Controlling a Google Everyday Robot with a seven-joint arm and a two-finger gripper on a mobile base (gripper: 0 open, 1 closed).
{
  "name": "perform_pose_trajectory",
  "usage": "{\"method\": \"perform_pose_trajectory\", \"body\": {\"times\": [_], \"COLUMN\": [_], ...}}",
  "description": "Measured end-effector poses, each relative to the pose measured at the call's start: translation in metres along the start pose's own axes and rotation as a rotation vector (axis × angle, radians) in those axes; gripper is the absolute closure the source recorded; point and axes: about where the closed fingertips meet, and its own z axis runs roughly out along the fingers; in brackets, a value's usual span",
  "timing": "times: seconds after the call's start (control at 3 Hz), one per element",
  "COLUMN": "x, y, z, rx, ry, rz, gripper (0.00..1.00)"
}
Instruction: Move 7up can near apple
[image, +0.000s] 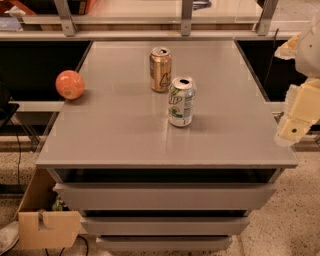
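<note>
The 7up can (181, 102) stands upright near the middle of the grey table (125, 135), silver-white with green lettering and an open top. The apple (70, 84) is orange-red and sits at the table's left edge, well left of the can. My gripper (296, 120) is at the right edge of the view, beside the table's right side and well clear of the can, a cream-coloured piece hanging below the arm.
A gold-brown can (160, 69) stands upright just behind and left of the 7up can. Drawers (165, 196) sit under the tabletop. A cardboard box (45, 220) is on the floor at the lower left. Metal rails (186, 17) run behind the table.
</note>
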Motion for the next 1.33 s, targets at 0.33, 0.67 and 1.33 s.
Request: {"method": "perform_pose_trajectory", "body": {"times": [0.33, 0.67, 1.33], "x": [0.000, 0.000, -0.015], "y": [0.000, -0.002, -0.013], "z": [0.000, 0.004, 0.053], "rx": [0.000, 0.006, 0.004], "ry": [0.000, -0.053, -0.355], "rz": [0.000, 0.052, 0.269], "gripper": [0.00, 0.00, 0.00]}}
